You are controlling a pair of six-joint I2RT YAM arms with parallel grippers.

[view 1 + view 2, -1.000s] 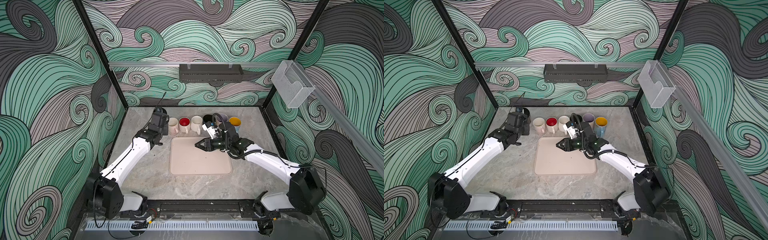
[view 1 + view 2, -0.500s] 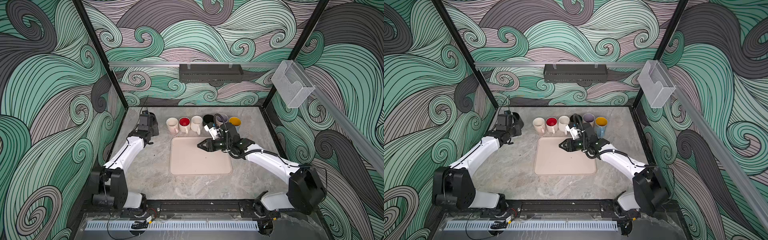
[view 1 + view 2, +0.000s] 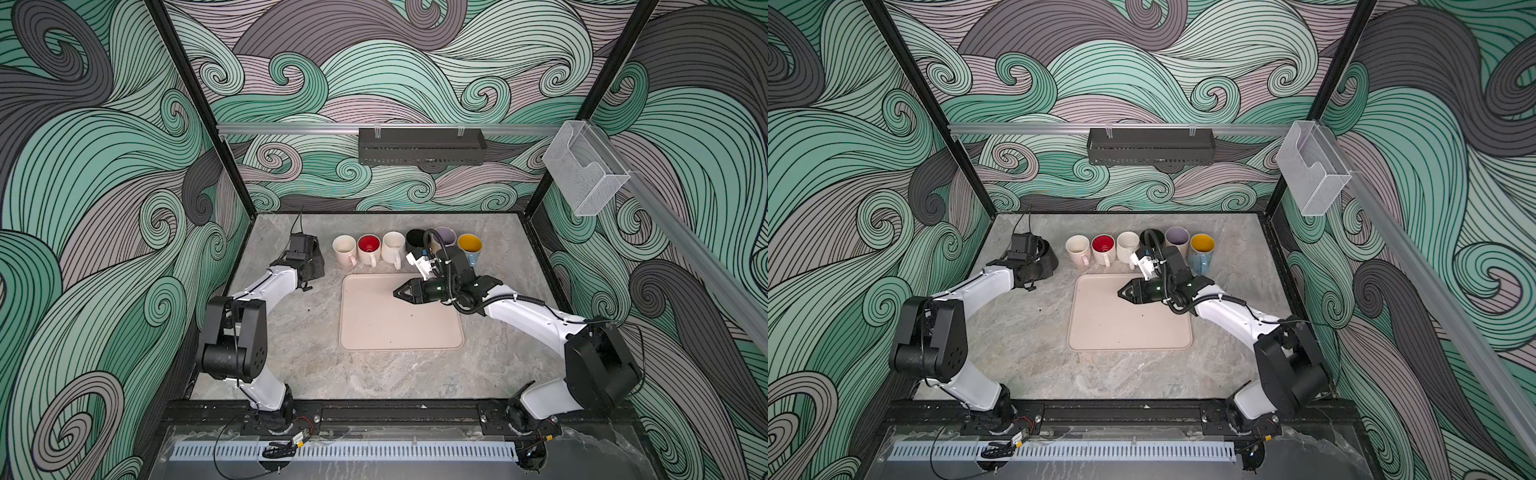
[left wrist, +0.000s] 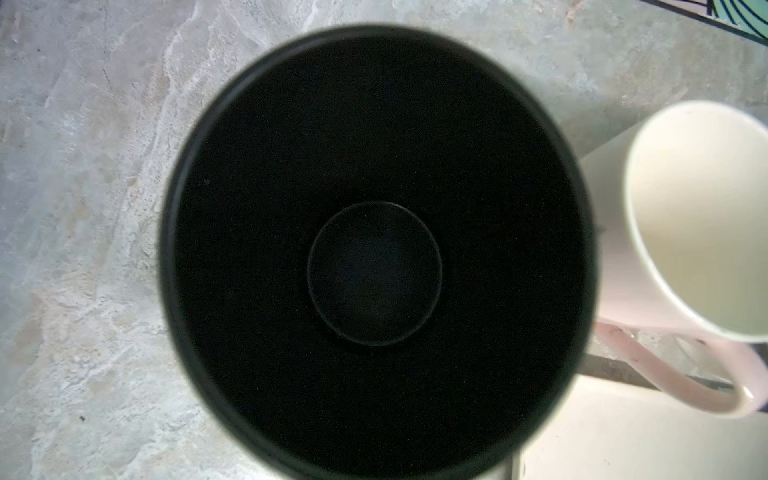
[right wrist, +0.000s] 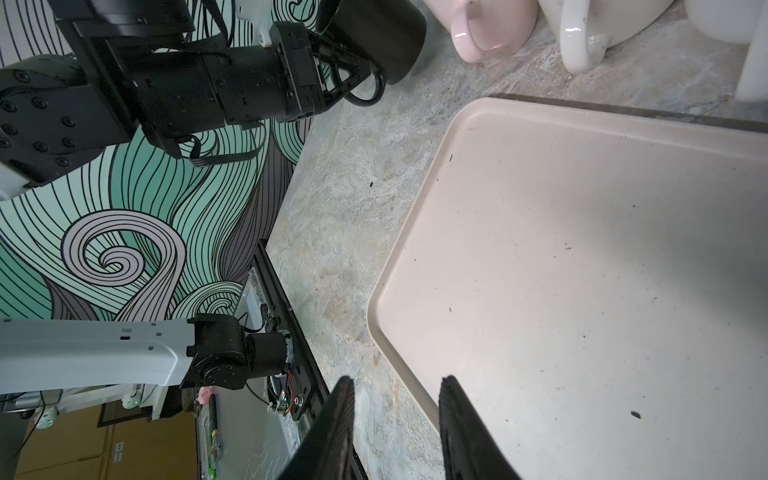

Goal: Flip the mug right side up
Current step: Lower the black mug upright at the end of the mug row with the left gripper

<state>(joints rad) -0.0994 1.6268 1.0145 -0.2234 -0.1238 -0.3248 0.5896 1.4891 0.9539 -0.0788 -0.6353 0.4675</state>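
Grips black mug by the handle with left gripper, clamped on it.
Holds it toward the far-left corner of the surface, just left of the row of upright mugs, mouth facing the left wrist camera; cannot tell whether touching the surface. Hovers right gripper over tray near its far edge, jaws narrowly apart, nothing between.
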